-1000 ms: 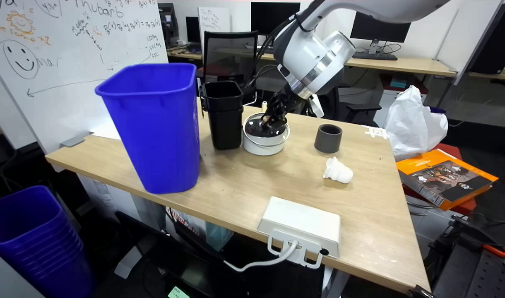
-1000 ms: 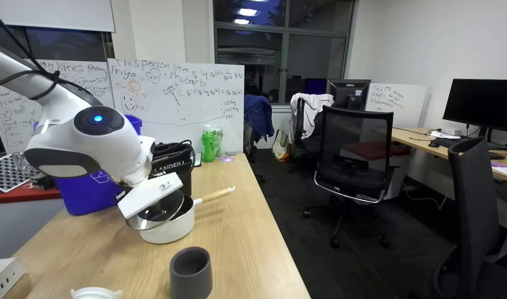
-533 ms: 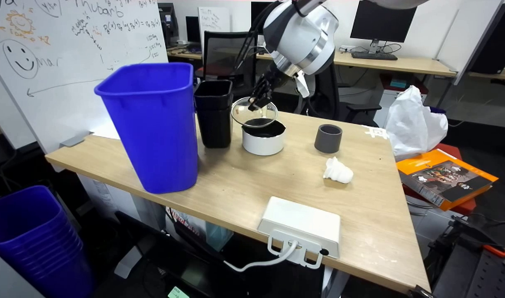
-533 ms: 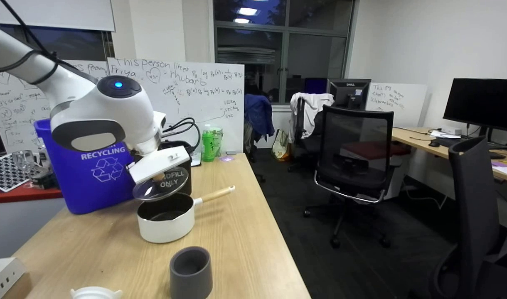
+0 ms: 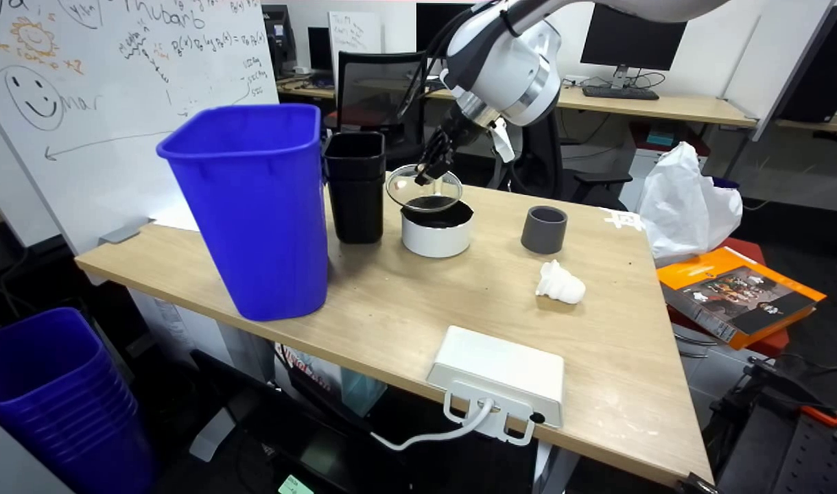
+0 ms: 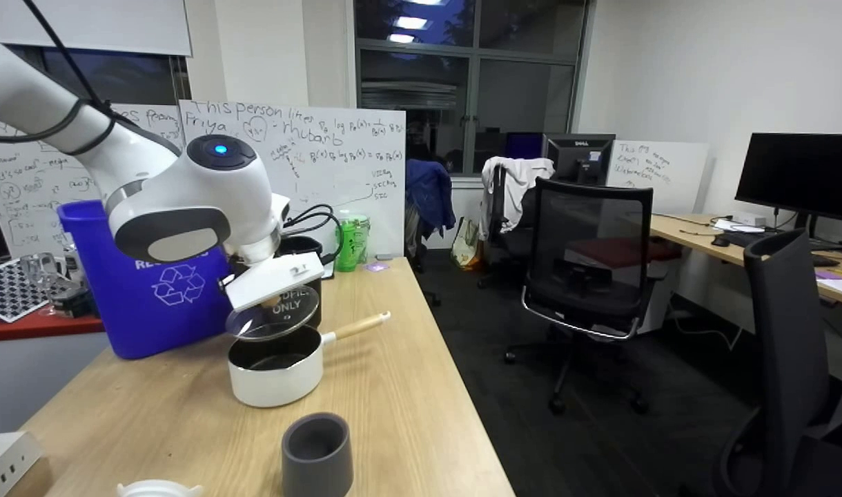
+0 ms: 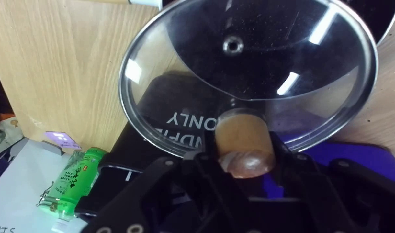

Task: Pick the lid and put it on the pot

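The lid (image 5: 406,195) is clear glass with a metal rim and a wooden knob (image 7: 244,136). My gripper (image 7: 242,144) is shut on the knob, with one dark finger on each side. It also shows in an exterior view (image 5: 432,167). The lid is tilted and held above the pot; it also shows in an exterior view (image 6: 255,324). The pot (image 5: 436,240) is white outside and dark inside, upright on the table, with its opening partly uncovered. Its wooden handle (image 6: 359,326) points away from the grey cup. In the wrist view the pot (image 7: 375,14) is partly hidden behind the lid.
A black bin (image 5: 355,199) stands close beside the pot, with a tall blue bin (image 5: 254,219) next to it. A grey cup (image 5: 544,230), a white crumpled-looking object (image 5: 561,283) and a white box (image 5: 497,363) are on the table (image 5: 405,309).
The lid in my gripper has risen from low against the pot to above it, then shifted slightly across. The black bin and blue bin have shifted slightly away from the pot.
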Controlling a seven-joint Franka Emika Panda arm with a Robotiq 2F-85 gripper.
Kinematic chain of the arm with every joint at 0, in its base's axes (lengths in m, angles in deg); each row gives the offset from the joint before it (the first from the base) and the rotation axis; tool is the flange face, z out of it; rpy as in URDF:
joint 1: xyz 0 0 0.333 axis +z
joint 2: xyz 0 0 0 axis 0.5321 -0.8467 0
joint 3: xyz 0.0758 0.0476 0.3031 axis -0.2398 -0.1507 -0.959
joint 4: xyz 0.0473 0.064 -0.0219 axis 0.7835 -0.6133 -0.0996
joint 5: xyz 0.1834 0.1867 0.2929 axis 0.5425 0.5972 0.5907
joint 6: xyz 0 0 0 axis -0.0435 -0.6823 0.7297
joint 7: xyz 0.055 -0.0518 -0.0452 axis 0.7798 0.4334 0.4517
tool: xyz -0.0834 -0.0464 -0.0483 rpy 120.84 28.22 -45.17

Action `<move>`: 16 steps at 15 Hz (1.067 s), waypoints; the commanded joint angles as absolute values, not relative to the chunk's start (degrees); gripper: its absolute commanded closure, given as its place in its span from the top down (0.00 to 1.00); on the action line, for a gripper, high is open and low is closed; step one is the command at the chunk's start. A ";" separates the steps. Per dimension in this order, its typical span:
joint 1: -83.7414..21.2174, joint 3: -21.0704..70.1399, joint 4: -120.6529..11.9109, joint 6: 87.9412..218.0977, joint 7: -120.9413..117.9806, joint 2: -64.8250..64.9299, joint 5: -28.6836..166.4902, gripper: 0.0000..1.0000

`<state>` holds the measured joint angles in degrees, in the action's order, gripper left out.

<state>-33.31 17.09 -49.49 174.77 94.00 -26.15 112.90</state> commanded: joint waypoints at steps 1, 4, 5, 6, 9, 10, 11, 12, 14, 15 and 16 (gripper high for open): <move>-36.36 13.23 -50.93 180.52 91.68 -27.12 107.43 0.16; -37.82 11.78 -51.94 184.99 88.74 -28.39 100.95 0.16; -38.37 11.24 -52.31 185.75 86.97 -28.62 98.55 0.16; -38.98 10.62 -52.67 186.24 84.91 -28.80 96.07 0.16; -40.03 9.56 -53.32 186.11 78.80 -28.84 90.14 0.16; -40.42 9.13 -53.34 185.91 76.87 -28.87 88.70 0.16; -40.64 8.96 -53.45 185.76 75.03 -28.83 87.22 0.16; -40.95 8.66 -53.77 185.56 73.31 -28.70 86.00 0.16; -41.52 8.19 -54.45 185.23 70.27 -28.36 83.90 0.16; -41.81 7.94 -54.97 185.05 68.97 -28.08 83.00 0.16; -42.14 7.65 -55.56 185.09 67.80 -27.82 82.21 0.16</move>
